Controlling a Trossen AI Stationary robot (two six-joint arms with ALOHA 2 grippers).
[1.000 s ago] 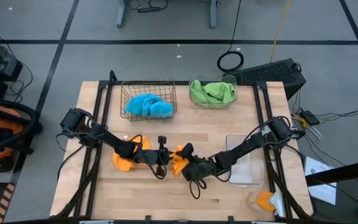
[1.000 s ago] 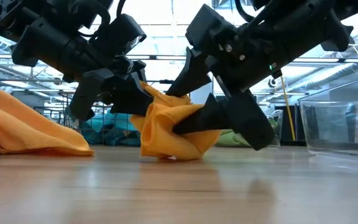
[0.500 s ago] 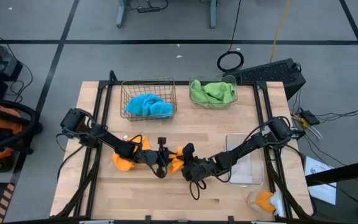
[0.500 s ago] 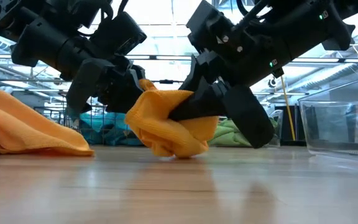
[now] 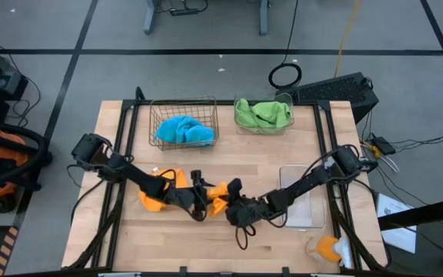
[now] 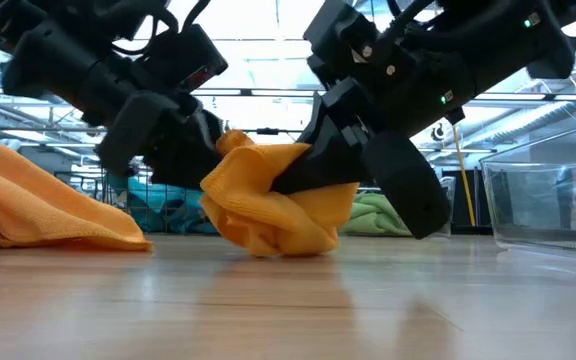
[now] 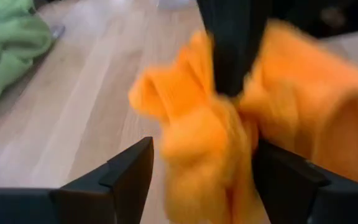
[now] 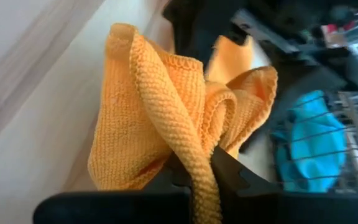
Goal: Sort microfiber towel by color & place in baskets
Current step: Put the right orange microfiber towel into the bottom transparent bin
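A bunched orange towel (image 5: 216, 194) sits at mid-table between my two grippers, its underside on the wood (image 6: 273, 250). My right gripper (image 8: 197, 171) has come from the right and is shut on it. Coming from the left, my left gripper (image 7: 204, 149) is open, one finger on either side of the same towel (image 7: 210, 143). A second orange towel (image 5: 152, 200) lies rumpled on the table to the left. The wire basket (image 5: 184, 104) holds a blue towel (image 5: 181, 131). A clear bin (image 5: 287, 100) holds a green towel (image 5: 264, 114). My left gripper's fingers (image 7: 132, 177) stand close beside the orange towel; whether they touch it I cannot tell. My right gripper pinches a raised fold of the towel (image 8: 188, 140) between its two fingers, slanting down from the table's right. The rest of the towel hangs in loose folds, its bottom on the table.
An empty clear bin (image 5: 302, 204) stands at the right, just behind my right arm, and shows as a see-through wall (image 6: 548, 200) in the low view. Another orange piece (image 5: 325, 248) lies at the near right corner. Bare wood lies along the near edge.
My left gripper has opened and let go of the orange towel, rolling a little. My right gripper has shut on the towel's fold. Both hands have stayed in place; the towel has bunched up tighter at the same spot.
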